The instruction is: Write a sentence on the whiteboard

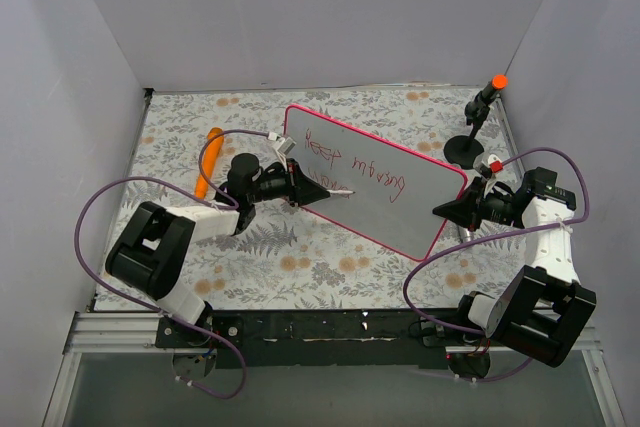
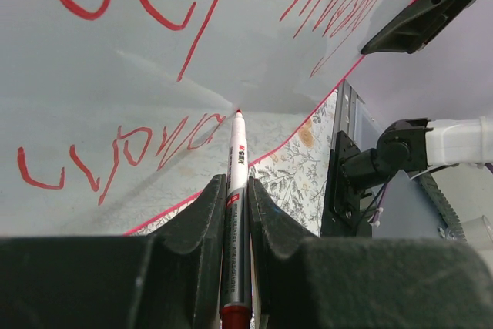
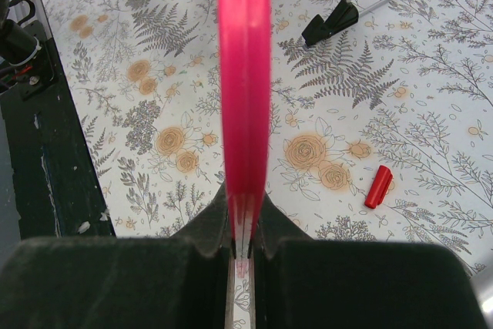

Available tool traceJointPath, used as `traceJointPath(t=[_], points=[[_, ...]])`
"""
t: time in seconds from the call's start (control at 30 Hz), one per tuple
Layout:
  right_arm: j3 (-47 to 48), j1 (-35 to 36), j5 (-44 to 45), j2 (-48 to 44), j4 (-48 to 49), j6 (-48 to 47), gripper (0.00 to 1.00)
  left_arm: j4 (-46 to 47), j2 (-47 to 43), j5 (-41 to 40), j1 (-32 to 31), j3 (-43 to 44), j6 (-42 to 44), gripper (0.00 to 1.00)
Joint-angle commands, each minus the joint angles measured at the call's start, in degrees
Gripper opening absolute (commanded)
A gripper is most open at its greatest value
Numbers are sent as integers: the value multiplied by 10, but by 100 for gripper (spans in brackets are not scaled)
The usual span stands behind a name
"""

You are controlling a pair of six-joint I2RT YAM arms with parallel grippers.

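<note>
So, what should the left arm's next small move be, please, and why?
Probably slide the marker tip slightly further along the whiteboard, continuing the second line: the left gripper holds it at that line's end, and the right gripper clamps the frame.

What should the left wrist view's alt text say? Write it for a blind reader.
The left tool grips a white marker, its red tip at the glossy whiteboard. Red handwriting runs across the board in two lines; a floral table cover shows past its edge.
</note>
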Motion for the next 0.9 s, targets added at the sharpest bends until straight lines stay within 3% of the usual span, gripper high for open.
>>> traceJointPath(t=[0.0,0.5,0.87], points=[[-5,2,35,-1,1,-30,1,-11,-7,-19,-2,16,24,0],[-4,2,35,0,1,-30,1,-63,7,-21,-2,13,62,0],[-6,3,35,-1,1,-29,1,-36,1,-27,-2,20,42,0]])
